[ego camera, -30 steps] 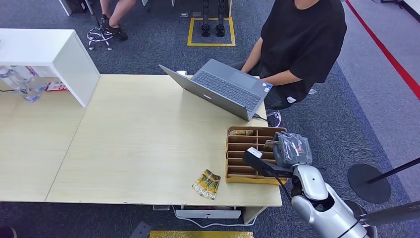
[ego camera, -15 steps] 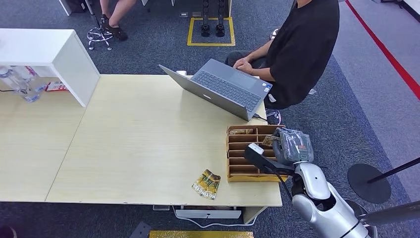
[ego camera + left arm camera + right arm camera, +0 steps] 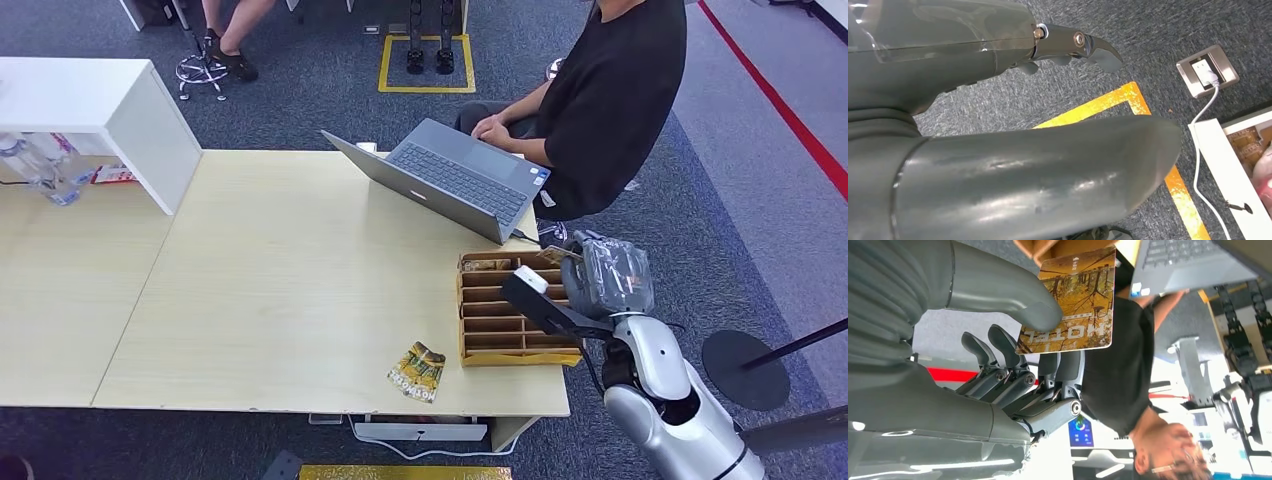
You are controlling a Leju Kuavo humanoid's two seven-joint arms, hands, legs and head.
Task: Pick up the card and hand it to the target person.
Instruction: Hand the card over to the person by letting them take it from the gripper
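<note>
My right hand (image 3: 608, 278) hangs just past the table's right edge, above the far right corner of the wooden card organiser (image 3: 508, 312). It pinches a hotel card (image 3: 1073, 300) with an autumn-tree picture between its thumb and fingers (image 3: 1048, 365); in the head view a corner of that card (image 3: 556, 254) sticks out on the hand's far side. The target person (image 3: 612, 90), in a black shirt, sits at the table's far right with hands at a laptop (image 3: 450, 178). My left hand (image 3: 1013, 175) hangs over the carpet, fingers apart and holding nothing.
Two more cards (image 3: 417, 371) lie near the table's front edge, left of the organiser. A white box (image 3: 110, 115) and bottles (image 3: 40, 165) stand at the far left. A round stand base (image 3: 745, 368) sits on the floor to the right. Another person's legs (image 3: 225, 35) show at the back.
My right hand has lifted out of the organiser with the card and risen almost straight up; the person has turned sideways to the laptop.
</note>
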